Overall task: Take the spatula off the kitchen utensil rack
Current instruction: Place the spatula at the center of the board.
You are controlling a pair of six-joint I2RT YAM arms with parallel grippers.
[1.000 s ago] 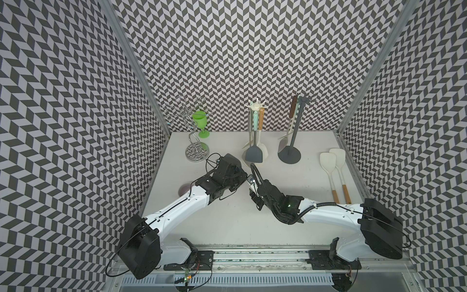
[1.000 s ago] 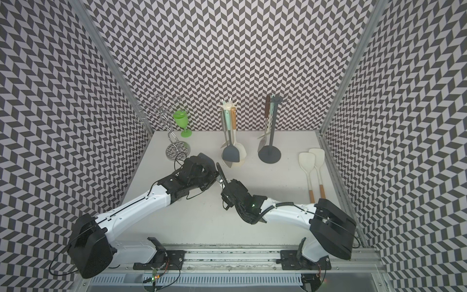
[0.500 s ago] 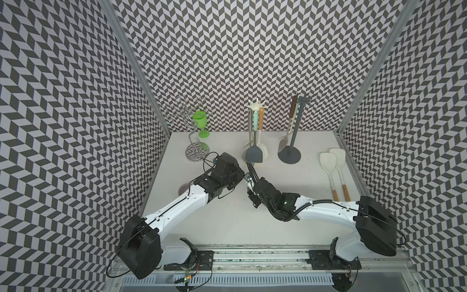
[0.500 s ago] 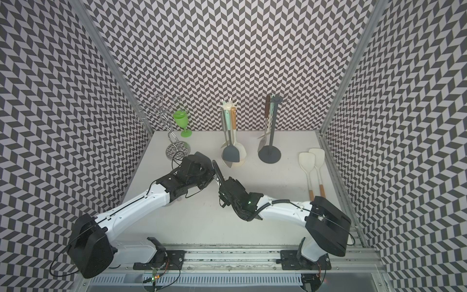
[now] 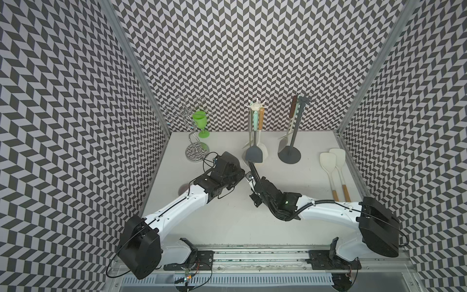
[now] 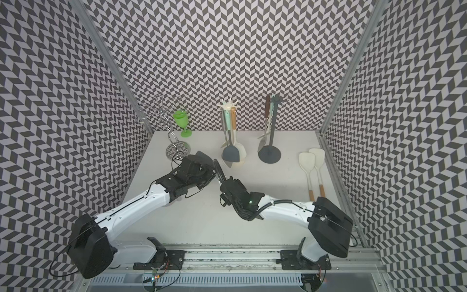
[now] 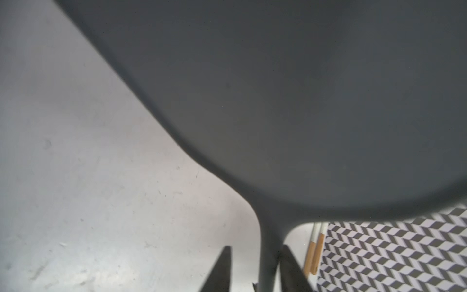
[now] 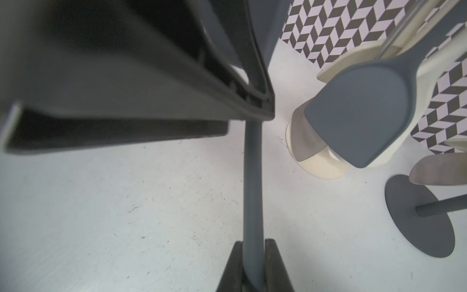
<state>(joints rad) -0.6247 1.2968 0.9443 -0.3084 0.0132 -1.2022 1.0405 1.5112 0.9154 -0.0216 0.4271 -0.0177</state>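
Right pincer (image 8: 254, 244) tight on grey spatula (image 8: 252, 177) handle, left pincer (image 7: 256, 247) apart; cream rack (image 8: 321, 168) with utensils (image 5: 255, 126).

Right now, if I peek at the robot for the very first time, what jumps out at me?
In the middle of the table, the right hand pinches the handle of a grey spatula, while the left hand sits open around it. At the back, a bright green goblet stands beside a wire rack. Dizzy zigzag walls wrap around everything.
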